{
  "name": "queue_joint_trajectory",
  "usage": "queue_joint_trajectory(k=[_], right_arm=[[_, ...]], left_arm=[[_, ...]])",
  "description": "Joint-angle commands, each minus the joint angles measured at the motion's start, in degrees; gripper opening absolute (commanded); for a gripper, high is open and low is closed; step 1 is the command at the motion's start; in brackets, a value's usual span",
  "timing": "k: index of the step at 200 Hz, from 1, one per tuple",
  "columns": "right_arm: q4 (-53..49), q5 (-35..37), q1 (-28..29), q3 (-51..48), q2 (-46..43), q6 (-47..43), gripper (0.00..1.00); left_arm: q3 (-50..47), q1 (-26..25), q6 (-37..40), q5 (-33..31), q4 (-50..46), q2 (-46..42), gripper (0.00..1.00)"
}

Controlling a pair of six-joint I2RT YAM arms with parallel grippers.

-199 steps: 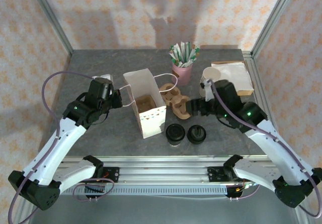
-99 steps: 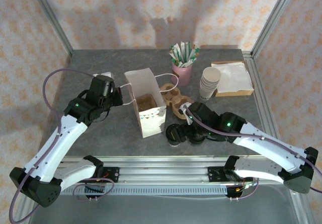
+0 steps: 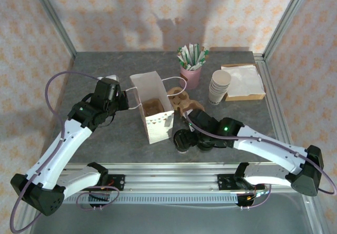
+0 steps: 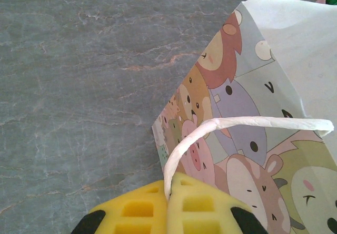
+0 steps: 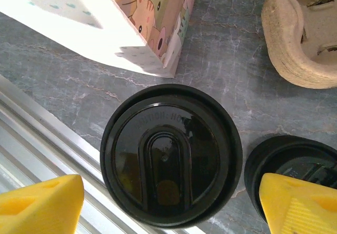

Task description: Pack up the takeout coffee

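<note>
- The right arm has swung down from the upper right of the top view to the lower centre, and the right gripper [image 3: 188,135] now hangs over the takeout coffee [image 3: 182,140].
- Its jaws are spread wide and hold nothing. In the wrist view, one of its yellow fingers [image 5: 39,205] sits on each side of the lid. This looks like the line-up for a grab, with the closing still to come.
- The left gripper [image 4: 168,207] hasn't budged. It is pinched tight on the white handle [image 4: 237,122], steadying the paper bag [image 3: 152,113].
- The coffee stands lower centre, just right of the bag's near corner. It shows as a glossy black disc with a raised oval on top, and the cup beneath is mostly hidden.
- A second black lid [image 5: 295,158] sits just beside it, at lower right in the wrist view.
</note>
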Motion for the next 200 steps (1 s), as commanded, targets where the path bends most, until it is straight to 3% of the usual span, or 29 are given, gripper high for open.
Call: queue_joint_trajectory(k=[1, 200], right_arm=[[1.74, 2.17, 0.53, 0.01, 2.08, -0.21, 0.86], [3.61, 3.62, 1.91, -1.30, 7.53, 0.10, 0.84]], left_arm=[[1.83, 0.46, -0.99, -0.90, -0.60, 0.35, 0.00], [1.96, 0.46, -0.95, -0.35, -0.68, 0.96, 0.00]])
